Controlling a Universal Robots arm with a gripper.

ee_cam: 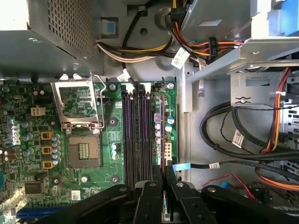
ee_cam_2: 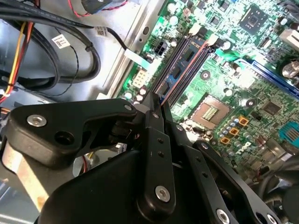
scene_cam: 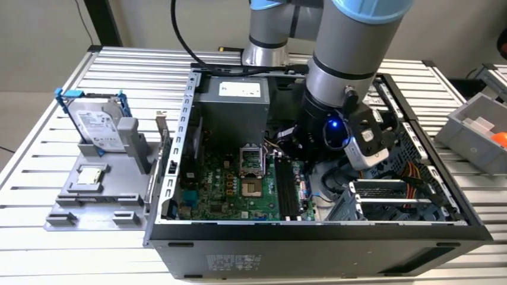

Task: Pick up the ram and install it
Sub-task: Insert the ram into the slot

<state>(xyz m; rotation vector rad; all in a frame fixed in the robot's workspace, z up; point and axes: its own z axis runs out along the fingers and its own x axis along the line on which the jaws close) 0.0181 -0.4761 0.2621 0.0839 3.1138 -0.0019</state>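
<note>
Nearest, gripper: black fingers drawn narrow, pinching the near end of the ram in both wrist views.
Ram: thin stick seen edge-on, standing to the right of all the black slots in the first wrist view, not yet in line with any; in the second wrist view its chips show.
Motherboard: green, lying flat in the case; the slots run parallel beside the ram.
Processor socket: open, its frame lifted, beside the slots.
Arm: reaches down into the open computer case, centre right of the exterior view.
Far side: hard drive upright in a blue frame at the exterior view's left, processor chip below it on a grey stand.
</note>
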